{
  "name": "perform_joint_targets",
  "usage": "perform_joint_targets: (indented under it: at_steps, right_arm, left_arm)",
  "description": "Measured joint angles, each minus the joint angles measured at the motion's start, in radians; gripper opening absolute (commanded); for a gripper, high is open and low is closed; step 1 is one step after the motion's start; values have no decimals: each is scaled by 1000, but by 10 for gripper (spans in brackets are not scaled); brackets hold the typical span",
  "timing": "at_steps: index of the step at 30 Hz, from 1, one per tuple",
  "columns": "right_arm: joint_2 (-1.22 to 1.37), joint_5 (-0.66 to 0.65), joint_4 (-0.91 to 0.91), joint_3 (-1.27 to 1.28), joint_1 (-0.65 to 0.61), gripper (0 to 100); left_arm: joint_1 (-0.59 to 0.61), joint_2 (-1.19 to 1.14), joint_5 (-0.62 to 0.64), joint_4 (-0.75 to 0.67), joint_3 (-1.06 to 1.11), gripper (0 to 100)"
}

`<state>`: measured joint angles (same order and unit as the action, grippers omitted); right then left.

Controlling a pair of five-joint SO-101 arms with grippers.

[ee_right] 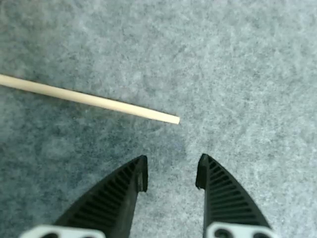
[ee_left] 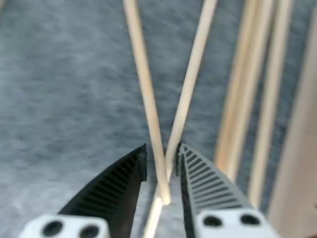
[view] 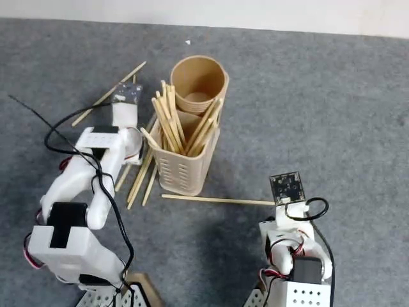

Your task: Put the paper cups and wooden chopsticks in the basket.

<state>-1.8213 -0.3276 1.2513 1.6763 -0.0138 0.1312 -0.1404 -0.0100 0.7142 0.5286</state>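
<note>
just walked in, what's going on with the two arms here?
Tidy-up into the basket is partway done. The paper cups and a bundle of chopsticks are already in it. The left pincer is low beside the basket with two crossed chopsticks between its fingers, not clearly clamped. The right pincer hangs open near the end of a single chopstick lying in front of the basket.

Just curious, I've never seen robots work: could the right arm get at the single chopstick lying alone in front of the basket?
Probably yes. The right gripper hangs open just short of the chopstick's near end, with bare grey table between them and nothing lying over the stick.
</note>
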Motion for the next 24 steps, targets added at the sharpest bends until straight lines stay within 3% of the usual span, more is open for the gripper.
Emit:
perform_joint_targets:
  at_steps: [20, 24]
  right_arm:
    - [0, 0, 0, 0, 0, 170]
    - [0, 0, 0, 0, 0, 170]
  left_arm:
    - [17, -54, 0, 0, -29, 109]
    - [15, -118, 0, 81, -124, 101]
